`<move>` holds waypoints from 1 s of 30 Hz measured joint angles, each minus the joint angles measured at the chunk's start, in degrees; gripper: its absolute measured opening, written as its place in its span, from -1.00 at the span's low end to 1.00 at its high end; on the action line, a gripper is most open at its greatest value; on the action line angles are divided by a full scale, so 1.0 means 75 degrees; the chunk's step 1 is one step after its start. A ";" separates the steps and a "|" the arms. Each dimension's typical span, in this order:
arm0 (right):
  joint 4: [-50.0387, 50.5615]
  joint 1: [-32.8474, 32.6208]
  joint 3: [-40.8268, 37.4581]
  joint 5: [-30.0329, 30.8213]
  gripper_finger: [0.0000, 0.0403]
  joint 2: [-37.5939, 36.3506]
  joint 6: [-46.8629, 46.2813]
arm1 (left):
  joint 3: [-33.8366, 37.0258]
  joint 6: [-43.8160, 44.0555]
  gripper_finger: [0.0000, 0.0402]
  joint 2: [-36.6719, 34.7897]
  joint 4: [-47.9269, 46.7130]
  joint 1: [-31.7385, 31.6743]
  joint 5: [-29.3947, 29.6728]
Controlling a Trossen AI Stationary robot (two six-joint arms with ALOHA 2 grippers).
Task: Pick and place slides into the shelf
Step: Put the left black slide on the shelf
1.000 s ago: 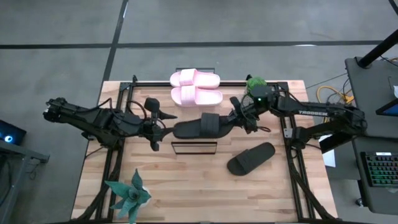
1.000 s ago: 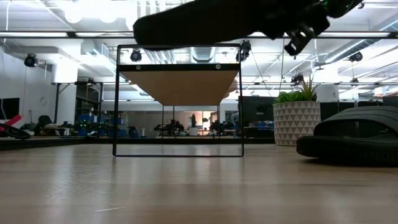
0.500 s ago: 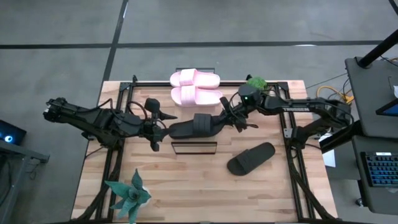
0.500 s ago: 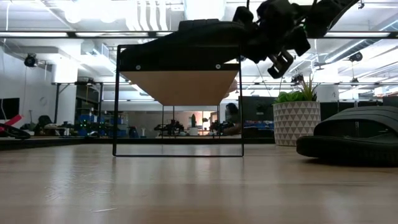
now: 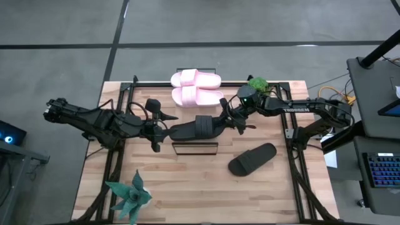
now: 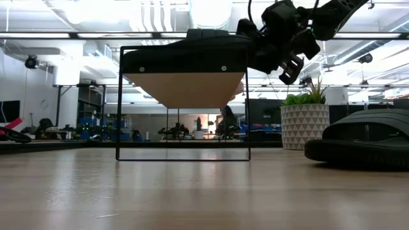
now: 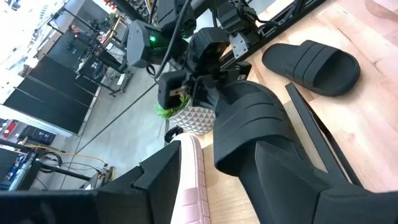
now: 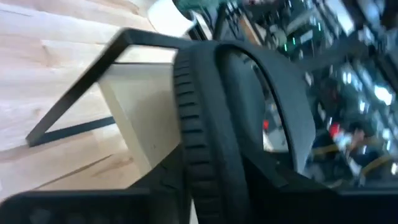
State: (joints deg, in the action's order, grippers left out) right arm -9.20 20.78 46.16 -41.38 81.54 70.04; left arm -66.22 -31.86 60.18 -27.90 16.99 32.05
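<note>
One black slide point(image 5: 199, 127) lies level along the top of the shelf point(image 6: 185, 89), between my two arms. My right gripper point(image 5: 232, 119) is opening on the slide's right-hand end. My left gripper point(image 5: 157, 130) stands open at the slide's left-hand end, with one finger point(image 7: 158, 177) beside it, and I cannot tell whether it touches. The second black slide point(image 5: 252, 159) rests sole down on the table, right of the shelf. The two pink slides point(image 5: 197, 87) lie side by side at the far edge. My right gripper is letting go of the black slide's right-hand end point(image 7: 217, 99), still between its two fingers, coming from the table's right and slanting a little downward, along the slide's length. In the low view the slide's sole point(image 6: 185, 54) lies on the shelf's top bar, level.
A white patterned pot with a green plant point(image 6: 303, 124) stands at the far right, behind my right arm. A teal artificial plant point(image 5: 129, 197) sits near the near left corner. Bare tabletop point(image 5: 206, 187) lies in front of the shelf.
My right gripper has moved down and toward the table's left, carrying the black slide. The slide hung tilted above the shelf a second ago and now lies level on its top, its left end closer to my left gripper.
</note>
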 joint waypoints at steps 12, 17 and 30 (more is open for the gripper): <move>-0.0003 -0.0003 0.0001 0.0473 -0.15 0.0000 -0.2498 | 0.0000 0.0000 -0.05 0.0000 0.0000 0.0000 0.0000; 0.0157 0.0000 0.0001 0.0946 0.02 -0.0018 -0.3522 | 0.0000 0.0000 -0.05 0.0000 0.0000 0.0000 0.0000; 0.1638 -0.0365 0.0043 0.1059 0.30 -0.0416 -0.3933 | 0.0000 -0.0003 -0.05 0.0000 0.0006 0.0000 0.0000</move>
State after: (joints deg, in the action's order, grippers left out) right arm 3.08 18.04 46.48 -33.44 78.42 40.54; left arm -66.22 -31.88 60.18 -27.86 16.99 32.05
